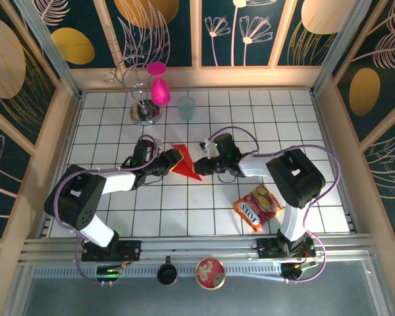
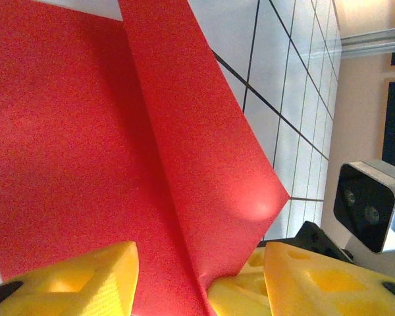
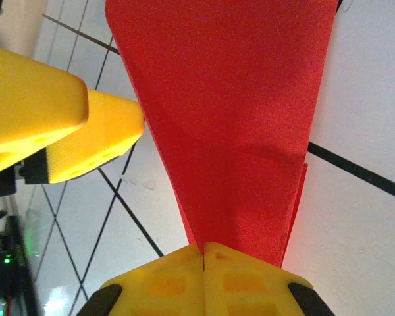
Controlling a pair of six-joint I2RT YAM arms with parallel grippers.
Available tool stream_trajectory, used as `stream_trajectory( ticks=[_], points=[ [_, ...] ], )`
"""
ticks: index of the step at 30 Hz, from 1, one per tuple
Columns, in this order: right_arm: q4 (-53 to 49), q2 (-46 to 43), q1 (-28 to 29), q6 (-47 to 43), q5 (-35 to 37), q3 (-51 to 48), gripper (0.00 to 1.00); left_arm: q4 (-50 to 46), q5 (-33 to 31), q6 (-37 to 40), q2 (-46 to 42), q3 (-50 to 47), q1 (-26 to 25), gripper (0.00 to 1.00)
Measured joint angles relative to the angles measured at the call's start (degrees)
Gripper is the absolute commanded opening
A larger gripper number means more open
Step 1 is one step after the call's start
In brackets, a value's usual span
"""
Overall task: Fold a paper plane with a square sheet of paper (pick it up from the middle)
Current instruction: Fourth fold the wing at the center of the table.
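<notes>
right gripper [image 3: 204, 253]: fingers pinched fully together on narrow end of the paper plane [image 3: 230, 118]
left gripper [image 2: 184, 273]: fingers apart, straddling the paper plane's raised fold; contact unclear
paper plane: mid-table on white grid tabletop [image 1: 250, 118], between both grippers, one flap tilted up
snack packet [image 1: 257, 206]: near right arm, well apart
</notes>
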Motion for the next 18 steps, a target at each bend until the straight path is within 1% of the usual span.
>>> stream_trajectory(
  ticks=[6,10,18],
  points=[
    [2.49,1.79,-0.96,2.86,-4.24,0.0,0.07,0.0,0.0,0.31,1.38,0.0,-0.11,0.54],
    [3.85,3.02,-1.49,4.52,-6.56,-0.02,0.07,0.0,0.0,1.22,1.88,0.02,-0.11,0.56],
    [6.47,4.15,-2.1,7.32,-9.77,-0.46,0.07,-0.44,-0.04,3.41,2.4,0.59,-0.11,0.58]
  ],
)
